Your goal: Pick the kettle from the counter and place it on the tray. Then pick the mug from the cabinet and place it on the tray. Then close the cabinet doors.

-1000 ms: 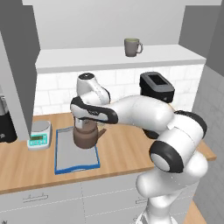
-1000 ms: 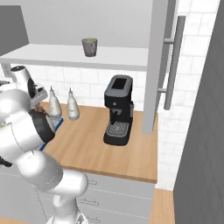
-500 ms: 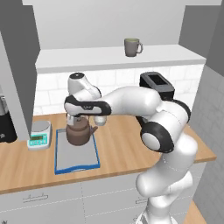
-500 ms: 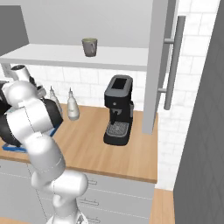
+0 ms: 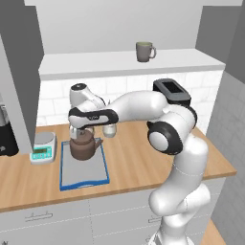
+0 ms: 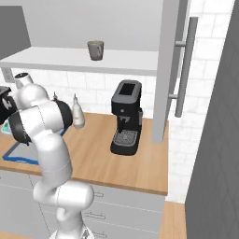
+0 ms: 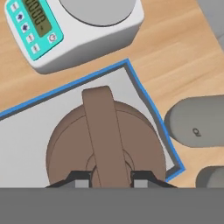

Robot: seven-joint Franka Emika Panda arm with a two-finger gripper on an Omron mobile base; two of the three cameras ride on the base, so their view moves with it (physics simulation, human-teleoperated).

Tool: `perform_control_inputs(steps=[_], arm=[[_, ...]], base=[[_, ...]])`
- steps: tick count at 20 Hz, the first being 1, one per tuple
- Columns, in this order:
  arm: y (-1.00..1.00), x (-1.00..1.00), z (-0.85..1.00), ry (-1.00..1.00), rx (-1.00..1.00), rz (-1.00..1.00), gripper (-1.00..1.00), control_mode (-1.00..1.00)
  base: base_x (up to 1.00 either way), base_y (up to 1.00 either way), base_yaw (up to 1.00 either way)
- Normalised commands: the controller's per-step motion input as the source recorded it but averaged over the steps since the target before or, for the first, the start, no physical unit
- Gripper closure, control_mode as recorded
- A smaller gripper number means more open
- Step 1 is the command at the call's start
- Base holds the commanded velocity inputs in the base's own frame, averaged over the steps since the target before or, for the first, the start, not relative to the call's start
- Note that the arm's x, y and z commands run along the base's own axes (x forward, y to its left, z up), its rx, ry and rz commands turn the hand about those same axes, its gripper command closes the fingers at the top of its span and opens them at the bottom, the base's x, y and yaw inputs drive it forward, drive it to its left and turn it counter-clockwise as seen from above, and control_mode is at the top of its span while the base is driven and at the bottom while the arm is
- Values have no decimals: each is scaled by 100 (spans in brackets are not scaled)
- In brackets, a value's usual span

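Observation:
The dark-brown kettle [image 5: 82, 146] [image 7: 105, 148] stands low over the far end of the blue-rimmed tray [image 5: 84, 173] [image 7: 26, 131]; whether it touches the grey bottom I cannot tell. My gripper [image 5: 81, 130] [image 7: 107, 178] comes down from above and is shut on the kettle's arched handle, one fingertip on each side. The mug [image 5: 144, 51] [image 6: 95, 49] stands on the pale shelf of the open cabinet [image 5: 124, 64]. One cabinet door [image 6: 170, 70] hangs open on the right, another [image 5: 19, 72] on the left.
A white kitchen scale [image 5: 43, 147] [image 7: 74, 26] sits just left of the tray. Pale bottles [image 6: 78, 114] [image 7: 199, 122] stand right of the tray by the wall. A black coffee machine [image 6: 126, 119] is on the counter [image 5: 139, 162]. A dark appliance [image 5: 5, 139] stands at the far left.
The arm has carried the kettle a little to the left over the tray and slightly lower. The grip on the handle is the same.

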Motion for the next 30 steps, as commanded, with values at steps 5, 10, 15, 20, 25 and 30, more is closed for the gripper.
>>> perform_control_inputs(steps=[5, 10, 15, 20, 25, 30], arm=[[0, 16, -33, 0, 0, 0, 100, -100], [0, 9, -26, 0, 0, 0, 100, -100], [0, 0, -28, 0, 0, 0, -100, -100], [0, 0, -7, 0, 0, 0, -100, -100], [-3, -3, 0, 0, 0, 0, -100, -100], [-14, -32, 33, -5, 2, 0, -100, -100]], base=[[0, 0, 0], [0, 0, 0], [0, 0, 0], [0, 0, 0], [0, 0, 0], [0, 0, 0]])
